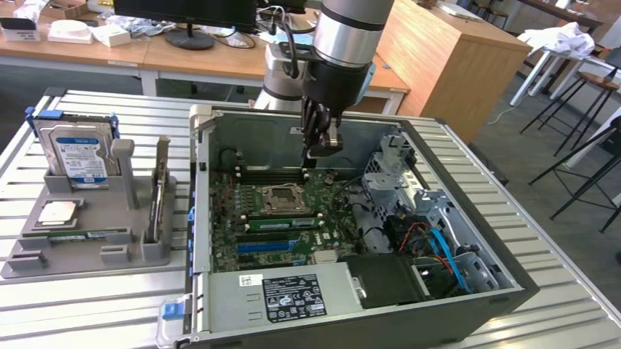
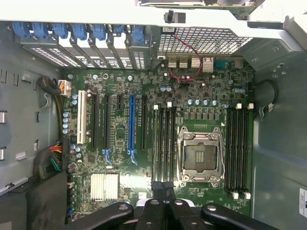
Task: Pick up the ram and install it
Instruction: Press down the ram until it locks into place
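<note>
**The ram** (image 1: 83, 234), as far as can be told, is the thin green stick lying flat in the near part of the grey holder (image 1: 29, 262). The holder sits toward the slatted tabletop's (image 1: 97, 305) edge at the exterior view's left. In the same holder are a silver processor chip (image 1: 58, 212), an upright hard drive (image 1: 78, 156) and an upright card (image 1: 158, 193).

**The open computer case** (image 1: 505, 283) lies just beside the holder, in the middle of the tabletop. Its motherboard (image 2: 120, 158) shows an open processor socket (image 2: 201, 155), a blue slot (image 2: 131, 124) and black memory slots (image 2: 163, 139), one of which holds a green memory stick.

**The tool** (image 1: 321, 149) hangs closed inside the case above the motherboard, well apart from the ram, with nothing seen between its fingertips (image 2: 154, 203).

**Progress:** judged from this layout, neither the pick-up nor the installation is done.

**Writing:** the hard drive's blue-and-white label and the power supply's (image 1: 281, 294) black label carry print too small to read.
</note>
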Action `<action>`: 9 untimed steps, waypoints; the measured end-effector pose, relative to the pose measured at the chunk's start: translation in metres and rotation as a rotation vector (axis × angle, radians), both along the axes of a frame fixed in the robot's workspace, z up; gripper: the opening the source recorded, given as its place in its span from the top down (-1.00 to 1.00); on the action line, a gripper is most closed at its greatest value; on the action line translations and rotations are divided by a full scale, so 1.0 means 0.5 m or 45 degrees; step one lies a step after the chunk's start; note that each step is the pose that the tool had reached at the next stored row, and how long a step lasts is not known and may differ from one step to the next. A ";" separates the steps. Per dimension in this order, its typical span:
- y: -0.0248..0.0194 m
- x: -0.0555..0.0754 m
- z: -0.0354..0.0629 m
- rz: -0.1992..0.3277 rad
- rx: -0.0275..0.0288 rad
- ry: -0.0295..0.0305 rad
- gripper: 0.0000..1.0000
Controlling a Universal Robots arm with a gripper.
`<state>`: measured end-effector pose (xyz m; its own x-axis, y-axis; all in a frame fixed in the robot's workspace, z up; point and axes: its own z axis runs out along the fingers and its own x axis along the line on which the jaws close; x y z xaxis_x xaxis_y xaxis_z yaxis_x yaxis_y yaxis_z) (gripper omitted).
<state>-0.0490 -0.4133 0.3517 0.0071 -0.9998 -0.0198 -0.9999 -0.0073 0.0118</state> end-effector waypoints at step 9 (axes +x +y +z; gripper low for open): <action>0.0000 0.000 0.000 0.000 0.0001 0.0000 0.80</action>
